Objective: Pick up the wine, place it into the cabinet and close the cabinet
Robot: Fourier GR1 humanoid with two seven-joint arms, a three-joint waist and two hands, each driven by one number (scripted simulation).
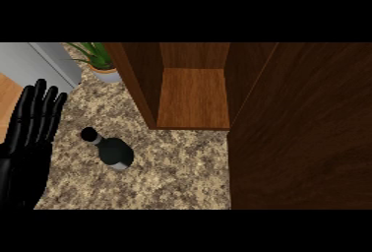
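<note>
Standing wine bottle (pixel 112 151) on counter (pixel 174 167), cabinet (pixel 193 98) open, left hand (pixel 33 123) open, resting.

wine bottle (pixel 112 150) upright on counter (pixel 174 167) | cabinet (pixel 193 98) open | left hand (pixel 33 128) open

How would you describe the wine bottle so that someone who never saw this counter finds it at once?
Start at the open wooden cabinet on the speckled counter. In front of its left edge stands the wine bottle, alone on the stone. It is dark with a black cap, unlike the green potted plant farther back.
</note>
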